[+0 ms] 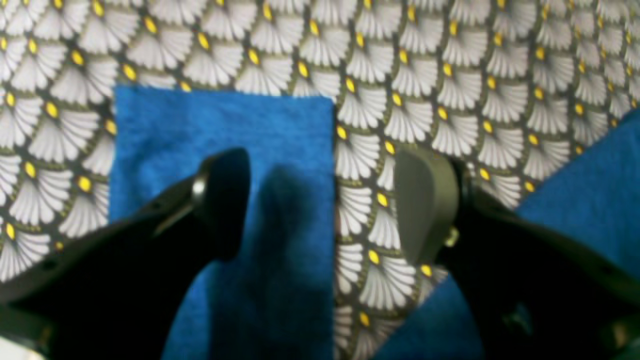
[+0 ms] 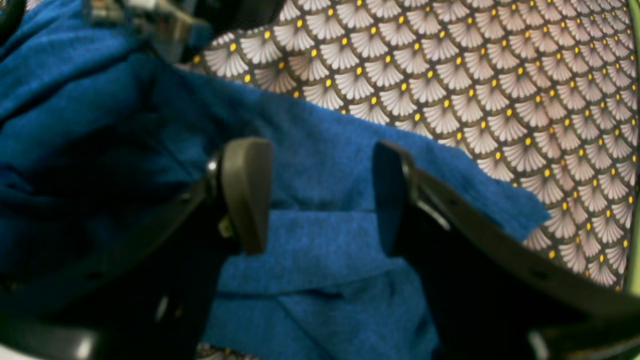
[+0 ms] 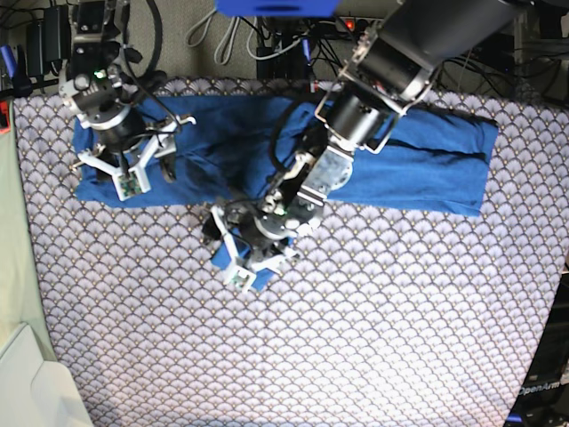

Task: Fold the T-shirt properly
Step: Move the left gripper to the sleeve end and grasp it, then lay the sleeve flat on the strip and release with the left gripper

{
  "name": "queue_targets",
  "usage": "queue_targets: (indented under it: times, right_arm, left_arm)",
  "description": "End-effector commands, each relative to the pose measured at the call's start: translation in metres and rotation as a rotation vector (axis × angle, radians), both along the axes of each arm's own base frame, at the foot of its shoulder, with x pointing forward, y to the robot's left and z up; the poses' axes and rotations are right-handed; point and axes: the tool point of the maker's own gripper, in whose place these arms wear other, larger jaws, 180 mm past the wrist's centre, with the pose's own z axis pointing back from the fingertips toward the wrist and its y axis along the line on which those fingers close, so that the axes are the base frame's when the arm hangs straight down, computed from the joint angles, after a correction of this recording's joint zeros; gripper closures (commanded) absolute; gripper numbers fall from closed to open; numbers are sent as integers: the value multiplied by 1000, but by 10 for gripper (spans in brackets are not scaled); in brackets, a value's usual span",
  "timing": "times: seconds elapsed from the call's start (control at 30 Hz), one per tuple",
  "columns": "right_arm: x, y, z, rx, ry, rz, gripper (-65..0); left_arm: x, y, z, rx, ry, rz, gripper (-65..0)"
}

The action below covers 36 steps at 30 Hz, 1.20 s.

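The blue T-shirt [image 3: 427,169] lies spread along the far side of the scallop-patterned cloth, and one long sleeve [image 3: 233,253] runs down toward the middle. My left gripper [image 1: 325,200] hangs open just above that sleeve's squared cuff end [image 1: 225,125]. One finger is over the blue fabric and the other over the patterned cloth; in the base view the left gripper [image 3: 247,262] covers the cuff. My right gripper [image 2: 320,200] is open, well above a folded edge of the T-shirt [image 2: 310,240] at the garment's left end, with nothing between its fingers. From the base camera the right gripper [image 3: 140,173] sits there.
The patterned cloth [image 3: 373,320] covers the whole table. A pale green strip [image 3: 13,267] and a white object [image 3: 31,382] border its left edge. Cables and equipment [image 3: 267,36] run along the back. The left arm [image 3: 382,80] reaches across the T-shirt's middle.
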Motion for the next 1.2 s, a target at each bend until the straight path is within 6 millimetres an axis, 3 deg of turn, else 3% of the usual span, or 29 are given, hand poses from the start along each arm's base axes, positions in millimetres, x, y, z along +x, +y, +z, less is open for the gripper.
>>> queue_targets:
  times: [0.0,0.17,0.4,0.47,0.6,0.63,0.73,0.9,1.03,1.17]
  right_arm:
    - [5,1,12,4,-46,13,-331]
    - [5,1,12,4,-46,13,-331]
    - [7,1,13,4,-50,13,-331]
    - [7,1,13,4,-50,13,-331]
    - [7,1,13,5,-50,13,-331]
    - [7,1,12,5,-49,13,-331]
    - [7,1,12,6,-47,13,-331]
    - [8,1,12,6,-50,12,-331]
    - [8,1,13,6,-52,13,-331]
    - [9,1,13,7,-53,13,-331]
  left_arm:
    - [8,-6,11,-24,-29,-2,-440]
    - [6,-2,0,-21,-23,8,-440]
    - [-8,-18,-4,17,-35,-73,-415]
    - [-8,-18,-4,16,-33,-72,-325]
    - [-8,-17,-5,16,-32,-70,-19]
    - [-8,-17,-5,16,-32,-70,0]
    - [-7,-18,-4,15,-34,-71,-36]
    - [1,-14,4,16,-57,-22,-5]
    - [19,-16,45,-30,-160,49,-5]
    - [26,1,63,3,-171,70,-5]
